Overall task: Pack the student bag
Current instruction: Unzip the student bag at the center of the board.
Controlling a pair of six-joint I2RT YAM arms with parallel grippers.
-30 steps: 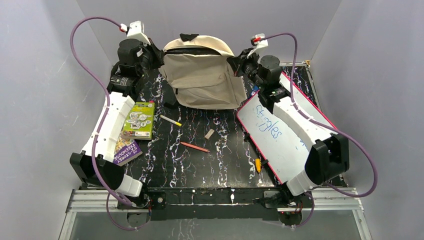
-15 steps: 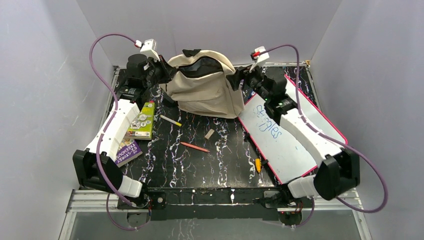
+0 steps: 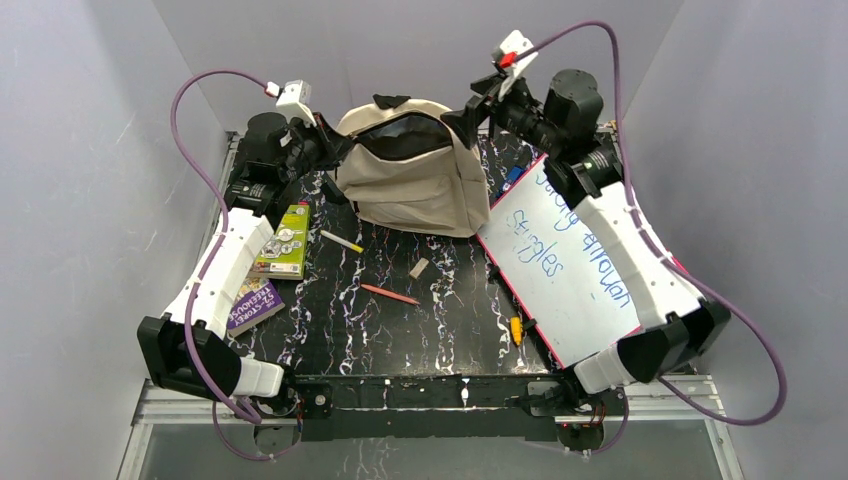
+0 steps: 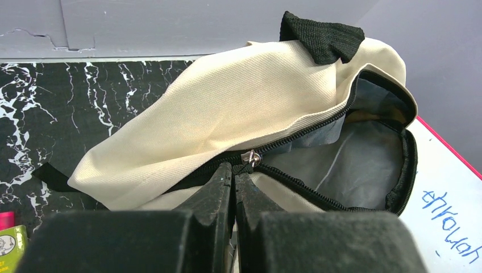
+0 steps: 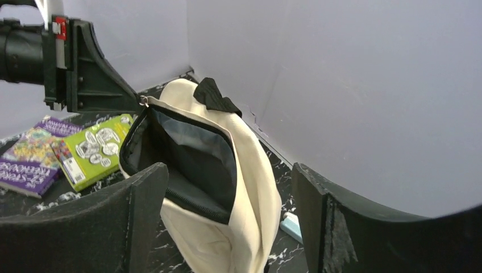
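Just freed right gripper (image 3: pixel 462 112), fingers wide, up off student bag (image 3: pixel 410 195); still pinches its zip end w/ left gripper (image 4: pixel 233 173), mouth open for packing.

Black marbled table (image 3: pixel 440 335), student bag (image 3: pixel 415 195) at back, pink-framed whiteboard (image 3: pixel 570 275) right, green book (image 3: pixel 281 241), purple book (image 3: pixel 254 303) left, eraser (image 3: pixel 419 268), red pencil (image 3: pixel 390 294)

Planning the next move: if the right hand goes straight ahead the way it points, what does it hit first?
Most likely the bag, around its open mouth, though depth is unclear.

Both arms stretched forward, left gripper (image 4: pixel 233 170) pinched tight (fingers meeting), right gripper (image 5: pixel 228 170) raised, spread wide
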